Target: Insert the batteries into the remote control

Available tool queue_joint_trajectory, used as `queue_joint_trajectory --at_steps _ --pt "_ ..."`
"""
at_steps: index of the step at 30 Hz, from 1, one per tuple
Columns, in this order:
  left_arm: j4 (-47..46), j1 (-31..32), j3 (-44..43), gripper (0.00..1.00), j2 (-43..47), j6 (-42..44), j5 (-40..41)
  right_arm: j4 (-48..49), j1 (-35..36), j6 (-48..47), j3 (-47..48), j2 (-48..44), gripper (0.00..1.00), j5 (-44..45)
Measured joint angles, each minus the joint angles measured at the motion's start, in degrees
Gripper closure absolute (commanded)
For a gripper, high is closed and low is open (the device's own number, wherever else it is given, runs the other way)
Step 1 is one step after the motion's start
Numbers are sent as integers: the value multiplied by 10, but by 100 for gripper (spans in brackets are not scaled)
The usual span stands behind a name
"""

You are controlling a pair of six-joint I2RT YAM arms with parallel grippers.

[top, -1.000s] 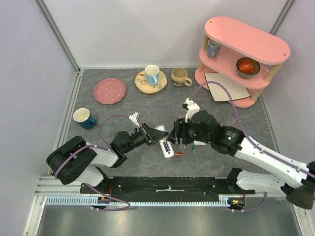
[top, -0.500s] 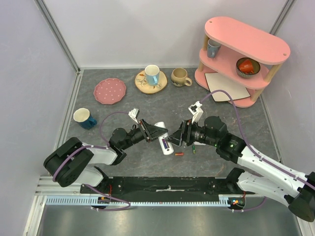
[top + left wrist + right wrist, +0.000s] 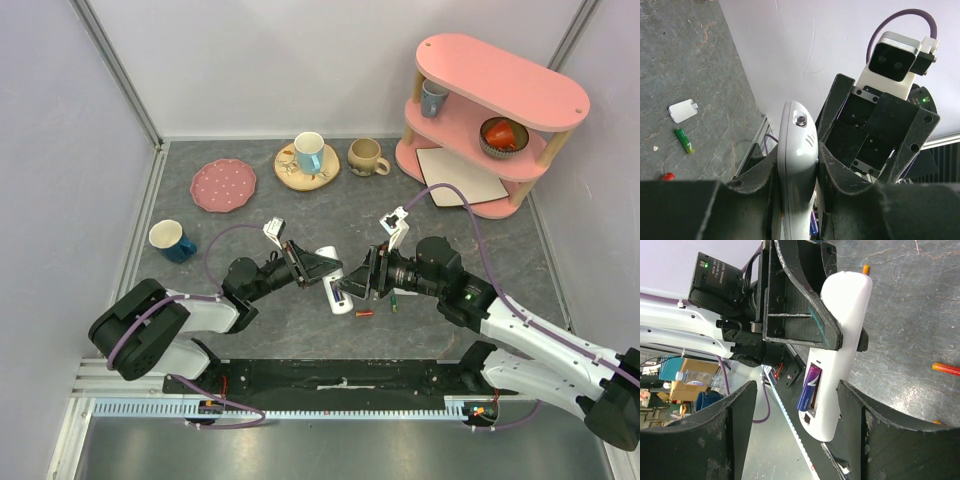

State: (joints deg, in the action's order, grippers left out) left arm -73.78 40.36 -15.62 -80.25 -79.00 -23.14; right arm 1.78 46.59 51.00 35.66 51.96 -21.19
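Left tool, held up, clamps remote control; right tool spread, facing it.

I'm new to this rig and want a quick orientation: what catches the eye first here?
Mid-table, the left gripper clamps the white remote, and the open right gripper faces it. A purple battery sits in the remote's open bay; a red battery and a green battery lie loose nearby. A pink shelf stands back right.
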Motion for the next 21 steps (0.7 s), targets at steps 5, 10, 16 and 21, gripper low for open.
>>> queue_joint_trajectory --at_steps 5,10,16,21 --pt "3 -2 -1 98 0 0 -5 3 -2 0 -4 6 24 0" --pt "3 -2 -3 98 0 -1 -10 1 -2 0 -9 9 21 0" --pt "-1 -2 -5 98 2 -1 -10 -4 -2 -1 -15 9 26 -8" --pt "-1 -2 -6 98 5 -1 -10 -6 -2 -5 -24 9 32 -21"
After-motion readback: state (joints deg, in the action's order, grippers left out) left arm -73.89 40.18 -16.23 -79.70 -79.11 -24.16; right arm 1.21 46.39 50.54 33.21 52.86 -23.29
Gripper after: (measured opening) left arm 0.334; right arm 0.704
